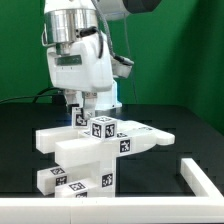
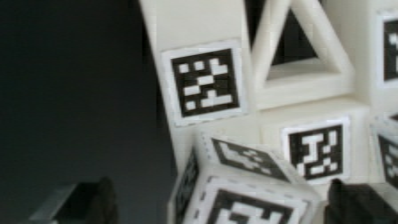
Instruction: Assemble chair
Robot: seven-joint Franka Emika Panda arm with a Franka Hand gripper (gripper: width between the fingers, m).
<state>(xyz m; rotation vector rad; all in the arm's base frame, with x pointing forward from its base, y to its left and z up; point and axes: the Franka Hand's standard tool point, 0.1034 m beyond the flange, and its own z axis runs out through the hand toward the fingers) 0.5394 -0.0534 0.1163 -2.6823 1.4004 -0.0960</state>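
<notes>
Hand (image 1: 90, 106) open above tipped-over chair (image 1: 95, 150)

Lighting was pretty even and bright from overhead, and the white chair (image 1: 92, 152) nearly blew out against the black table (image 1: 190, 125). Only soft shadows showed under the parts. The wrist view was dimmer, grainy and blurry, with the fingertips (image 2: 71, 203) just dark smudges.
</notes>
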